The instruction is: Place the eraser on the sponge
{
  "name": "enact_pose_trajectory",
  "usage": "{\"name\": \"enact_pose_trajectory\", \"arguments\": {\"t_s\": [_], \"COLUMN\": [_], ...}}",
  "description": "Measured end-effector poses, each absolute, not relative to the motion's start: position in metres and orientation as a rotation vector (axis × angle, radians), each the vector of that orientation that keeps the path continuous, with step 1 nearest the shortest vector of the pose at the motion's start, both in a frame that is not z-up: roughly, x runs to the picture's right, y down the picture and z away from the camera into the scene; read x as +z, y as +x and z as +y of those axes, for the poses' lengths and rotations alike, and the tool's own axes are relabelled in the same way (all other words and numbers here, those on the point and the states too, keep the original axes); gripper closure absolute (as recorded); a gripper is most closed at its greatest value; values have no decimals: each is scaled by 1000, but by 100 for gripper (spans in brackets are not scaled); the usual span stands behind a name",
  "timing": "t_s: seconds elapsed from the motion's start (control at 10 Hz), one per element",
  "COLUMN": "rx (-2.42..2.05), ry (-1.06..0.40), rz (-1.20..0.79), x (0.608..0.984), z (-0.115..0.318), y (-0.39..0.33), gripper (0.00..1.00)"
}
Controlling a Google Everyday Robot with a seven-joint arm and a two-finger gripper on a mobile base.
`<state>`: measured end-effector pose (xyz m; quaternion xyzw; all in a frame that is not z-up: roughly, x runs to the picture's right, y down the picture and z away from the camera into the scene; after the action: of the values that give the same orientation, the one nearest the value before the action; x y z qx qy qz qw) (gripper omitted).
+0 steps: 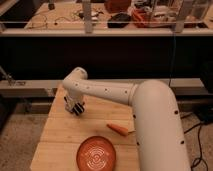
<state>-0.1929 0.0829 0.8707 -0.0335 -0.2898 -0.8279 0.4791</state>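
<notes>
My gripper [76,109] hangs from the white arm over the far left part of the wooden table [60,135], pointing down close to the surface. The eraser and the sponge do not show anywhere on the table; either may be hidden under the arm or the gripper.
An orange carrot [118,129] lies mid-table, right of the gripper. A round orange plate [96,154] sits at the front edge. The big white arm link [157,125] covers the table's right side. Behind stands a dark counter [105,30] with clutter on top.
</notes>
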Motion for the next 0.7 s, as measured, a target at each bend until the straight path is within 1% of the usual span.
{"name": "enact_pose_trajectory", "arguments": {"t_s": [0.1, 0.2, 0.7], "rx": [-2019, -2018, -2026], "ry": [-77, -75, -80], "rz": [-708, -710, -706], "x": [874, 875, 879], "z": [80, 79, 77], "y": [-193, -193, -194], "gripper": [22, 20, 20]}}
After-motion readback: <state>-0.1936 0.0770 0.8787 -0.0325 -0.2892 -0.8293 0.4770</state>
